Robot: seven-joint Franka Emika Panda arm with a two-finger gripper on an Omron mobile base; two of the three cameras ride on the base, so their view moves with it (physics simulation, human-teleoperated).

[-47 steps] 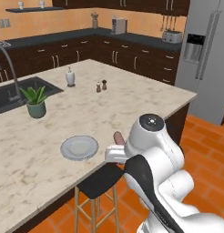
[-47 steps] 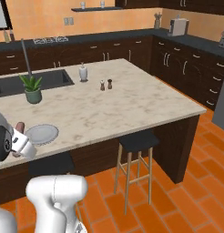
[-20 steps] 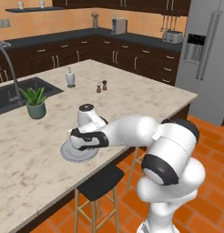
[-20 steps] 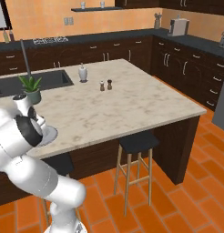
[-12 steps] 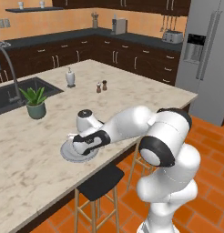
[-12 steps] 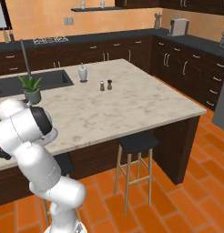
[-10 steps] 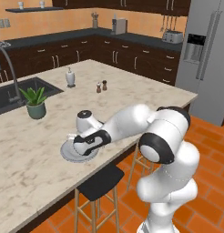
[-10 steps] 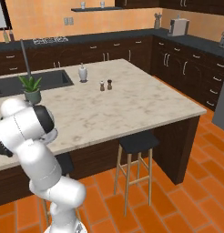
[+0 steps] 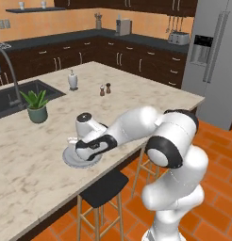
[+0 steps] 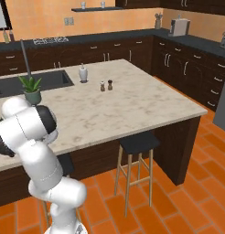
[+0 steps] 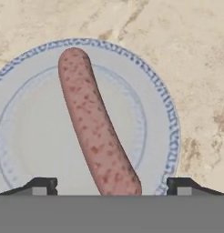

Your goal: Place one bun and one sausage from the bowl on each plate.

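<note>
My gripper (image 11: 111,184) now stands wide open: in the hand view its two finger tips sit far apart at the bottom, one on each side of the sausage (image 11: 93,123), and neither one touches it. Half a second ago, in the left base view, the hand was in the same low place over the plate, so I judge that the jaws have just opened and let the sausage go. It holds nothing at this moment.

The sausage lies flat on the pale plate (image 11: 164,123) with the blue patterned rim, across its middle, one end close to the far rim and the other end between my finger tips. From the left base view the gripper (image 9: 92,146) hangs just above this plate (image 9: 70,160), which rests on the marble counter (image 9: 136,101) near its front edge, above the dark stool (image 9: 101,188).

For the task this means, in my judgement, that one sausage is delivered to one plate. I see no bun on this plate, so a bun is probably still missing here, and I see no second plate. The bowl I cannot place from these views.

About writing: I find no brand, label or readable text, not on the plate and not on the fridge (image 9: 210,61) or the appliances at the back wall
</note>
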